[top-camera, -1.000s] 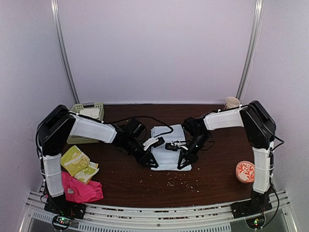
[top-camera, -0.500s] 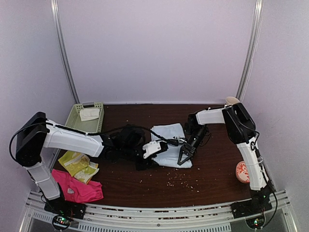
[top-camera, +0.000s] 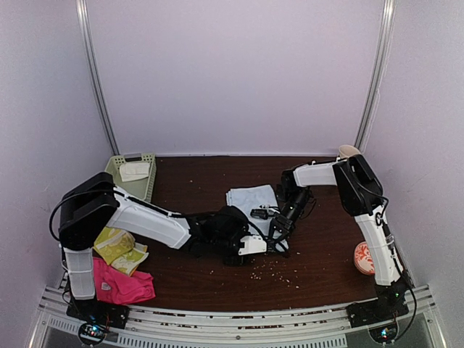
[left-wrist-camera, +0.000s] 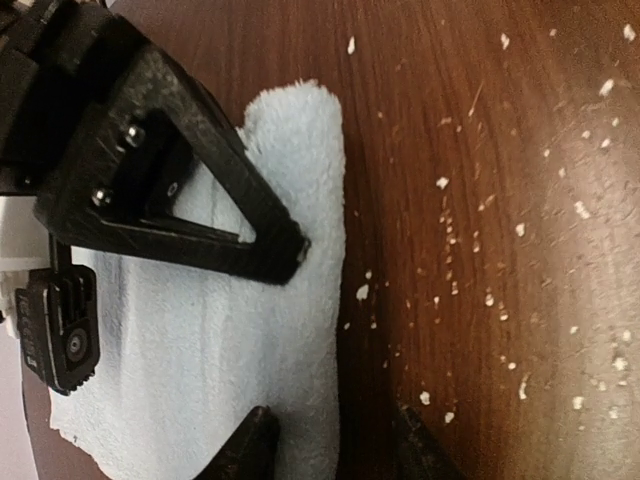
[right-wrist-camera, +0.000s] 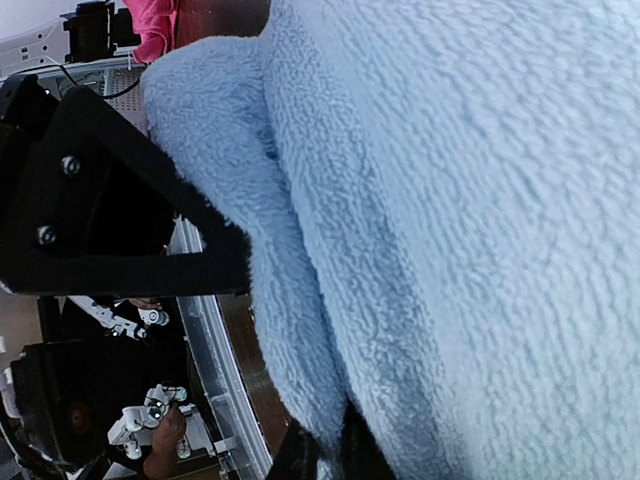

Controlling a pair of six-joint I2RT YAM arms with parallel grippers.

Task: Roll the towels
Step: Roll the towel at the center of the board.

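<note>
Cameras in turn: from above I see the pale blue towel (top-camera: 250,197) in the middle of the table (top-camera: 322,279), with the left hand (top-camera: 267,246) and the right hand (top-camera: 278,230) both at its near right corner. The left wrist view shows the left hand's fingers (left-wrist-camera: 250,450) part-open, one on the towel's edge and one on bare wood. The right wrist view shows that hand closed against a towel fold; I cannot tell whether cloth is pinched.

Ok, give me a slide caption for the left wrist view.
Left hand open astride one edge of the pale blue towel, right hand on it, crumbs nearby.
</note>
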